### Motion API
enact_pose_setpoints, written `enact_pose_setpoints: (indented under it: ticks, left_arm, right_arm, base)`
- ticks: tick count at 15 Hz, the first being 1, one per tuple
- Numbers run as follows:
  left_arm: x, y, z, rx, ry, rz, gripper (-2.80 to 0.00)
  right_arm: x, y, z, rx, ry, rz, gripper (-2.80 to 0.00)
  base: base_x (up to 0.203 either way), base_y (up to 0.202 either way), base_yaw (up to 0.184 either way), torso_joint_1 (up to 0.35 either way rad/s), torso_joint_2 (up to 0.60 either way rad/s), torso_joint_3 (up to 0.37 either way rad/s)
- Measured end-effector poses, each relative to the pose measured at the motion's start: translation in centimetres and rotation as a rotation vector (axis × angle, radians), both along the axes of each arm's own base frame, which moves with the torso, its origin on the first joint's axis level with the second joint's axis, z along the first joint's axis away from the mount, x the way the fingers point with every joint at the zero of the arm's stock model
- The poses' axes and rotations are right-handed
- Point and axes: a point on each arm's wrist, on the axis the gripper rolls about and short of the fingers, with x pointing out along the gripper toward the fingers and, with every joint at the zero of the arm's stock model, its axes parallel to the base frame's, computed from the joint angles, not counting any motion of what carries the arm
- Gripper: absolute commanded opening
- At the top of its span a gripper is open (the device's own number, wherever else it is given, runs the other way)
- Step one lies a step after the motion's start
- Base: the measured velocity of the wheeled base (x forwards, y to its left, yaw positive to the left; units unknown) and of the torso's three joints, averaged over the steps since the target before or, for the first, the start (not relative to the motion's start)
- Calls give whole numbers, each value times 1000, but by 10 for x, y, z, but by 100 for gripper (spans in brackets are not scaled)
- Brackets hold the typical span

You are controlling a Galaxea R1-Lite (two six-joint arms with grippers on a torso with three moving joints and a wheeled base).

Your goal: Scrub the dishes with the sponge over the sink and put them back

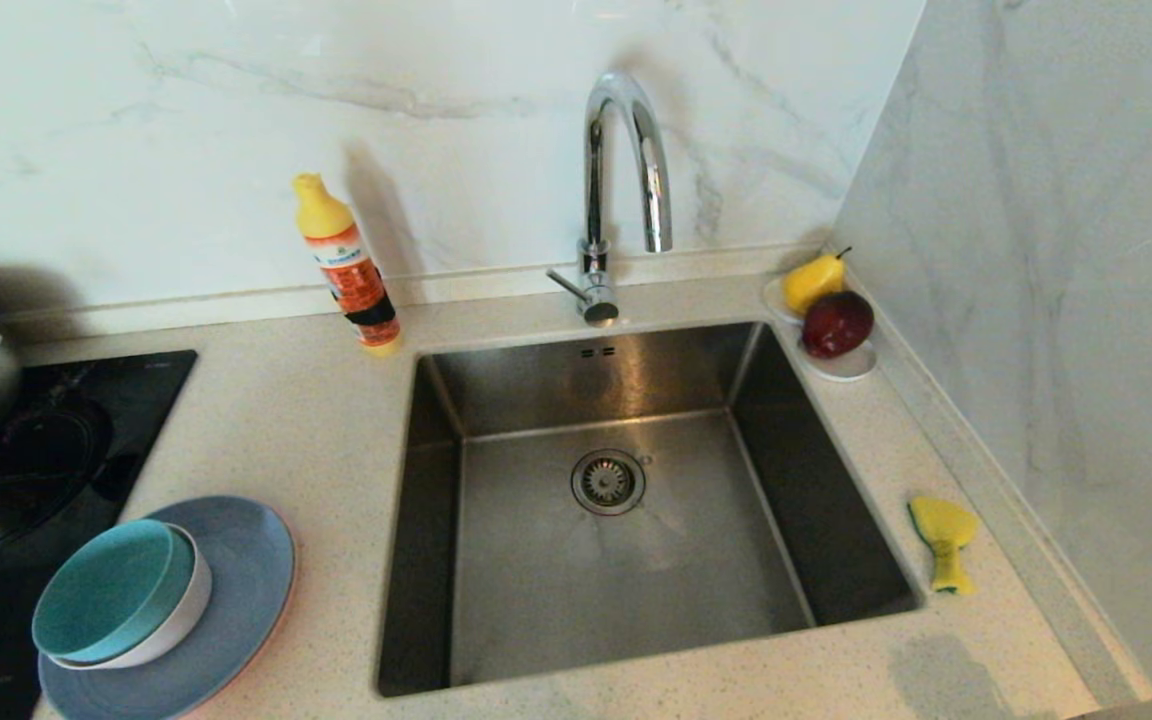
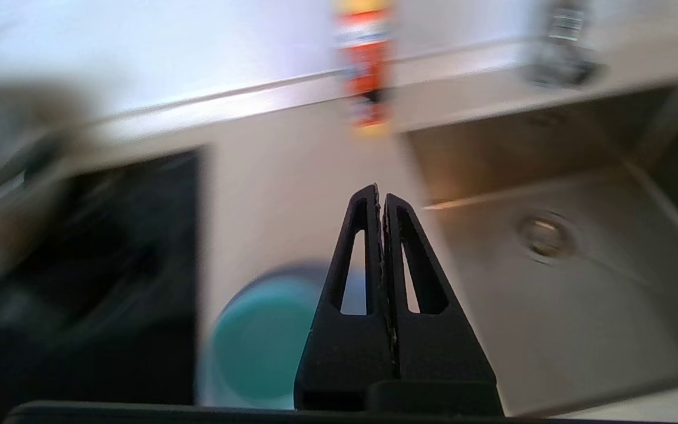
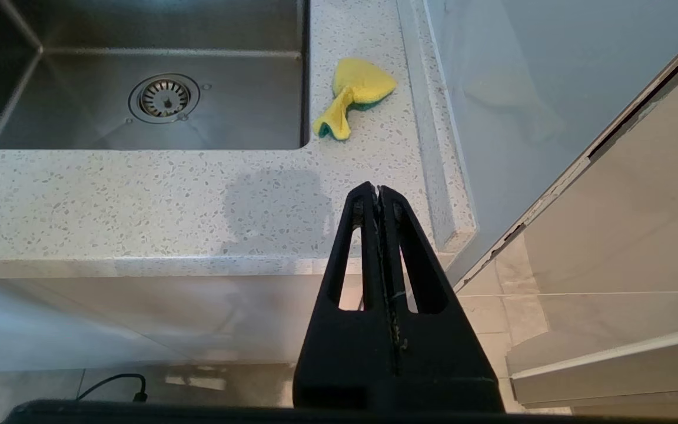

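Dishes sit stacked left of the sink and the sponge lies on its right, each apparently set within its own arm's reach, while left gripper and right gripper hang pressed together, empty.

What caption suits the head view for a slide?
Empty sink, stacked dishes on the counter to its left, yellow sponge to its right.
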Motion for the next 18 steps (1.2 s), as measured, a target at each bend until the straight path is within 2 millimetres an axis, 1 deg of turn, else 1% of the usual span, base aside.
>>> enact_pose_setpoints:
  ticks: [1,3,4,6,7,8,9,11,18]
  left_arm:
    - [-16,2,-14,-25,-12,48,-280]
    - [-37,3,-49,-69,0,113,-280]
    - [-42,3,-72,-83,26,128,-280]
    - [-46,2,-116,-75,90,118,-280]
    - [-46,1,-130,-68,111,87,-280]
    - [-47,1,-139,-61,116,59,-280]
    - [-47,0,-145,-47,121,36,-280]
    - [-48,-1,-149,7,113,-30,-280]
    - [-49,-2,-150,6,99,-35,-280]
  right_arm:
    - [0,0,0,0,0,0,-280]
    - [0,0,0,0,0,0,-280]
    - [0,0,0,0,0,0,-280]
    - [0,0,0,0,0,0,-280]
    - [0,0,0,0,0,0,-280]
    - [0,0,0,0,0,0,-280]
    - [0,0,0,0,0,0,-280]
    - [0,0,0,-5,1,-1,-280]
    - [0,0,0,26,4,-4,-280]
  base:
    - [0,0,0,0,0,0]
    - [0,0,0,0,0,0]
    - [0,0,0,0,0,0]
    - [0,0,0,0,0,0]
    - [0,0,0,0,0,0]
    - [0,0,0,0,0,0]
    - [0,0,0,0,0,0]
    - [0,0,0,0,0,0]
    - [0,0,0,0,0,0]
